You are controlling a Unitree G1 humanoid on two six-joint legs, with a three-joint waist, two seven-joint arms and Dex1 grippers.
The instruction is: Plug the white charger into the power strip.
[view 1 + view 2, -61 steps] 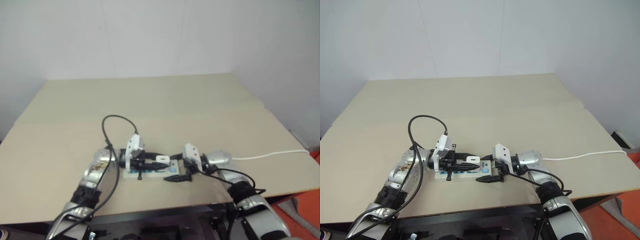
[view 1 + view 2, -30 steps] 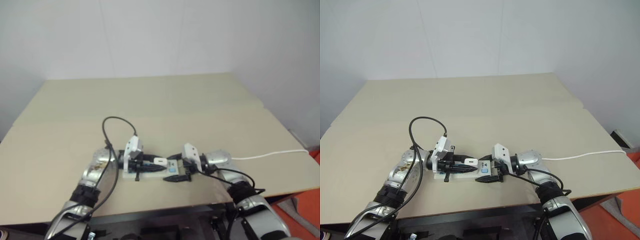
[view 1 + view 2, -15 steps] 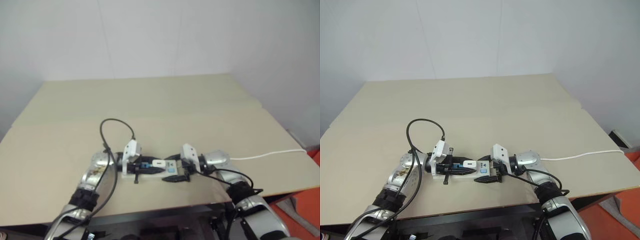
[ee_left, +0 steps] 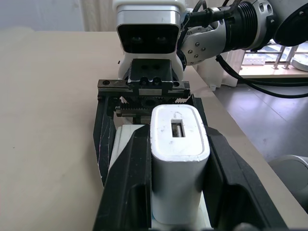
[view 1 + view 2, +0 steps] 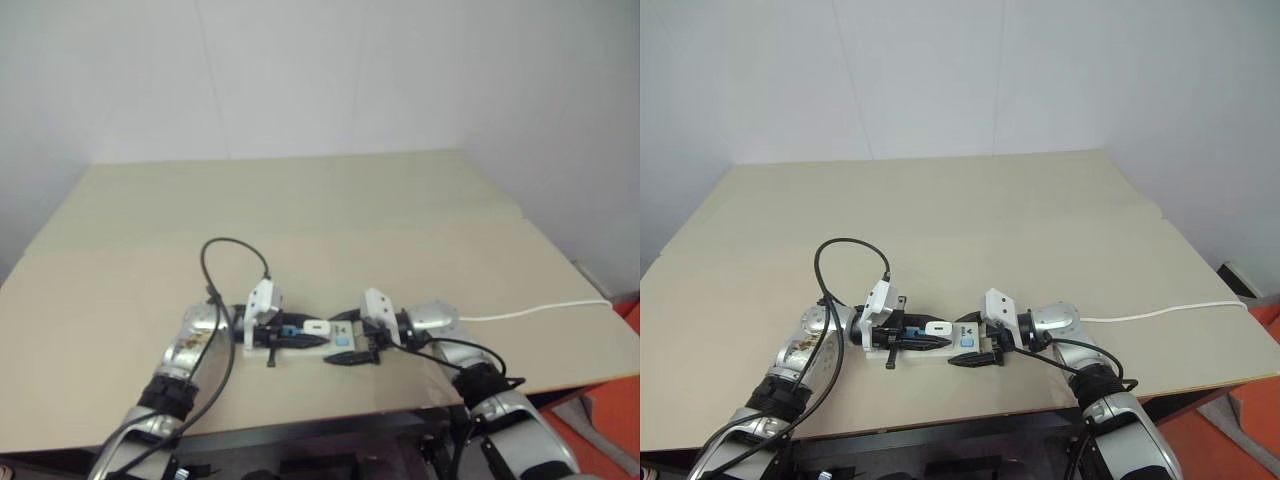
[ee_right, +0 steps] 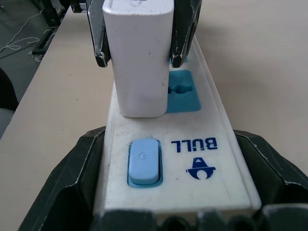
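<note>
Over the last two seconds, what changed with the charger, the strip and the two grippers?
The left gripper, shut on the white charger, lowered it from above the power strip until it sits on the strip's face beside a blue socket; whether it is fully seated cannot be told. The right gripper kept its hold on the strip's switch end, and the strip stayed in place on the table.

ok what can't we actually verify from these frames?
- Prongs of the white charger: right wrist view, the charger's own body hides them, so seating depth in the power strip is unclear.
- Socket under the charger: same view, covered by it.
- Far end of the strip: left wrist view, hidden by the right gripper and the charger.
- Where the white cable leads: head views, cut off at the table's edge.
</note>
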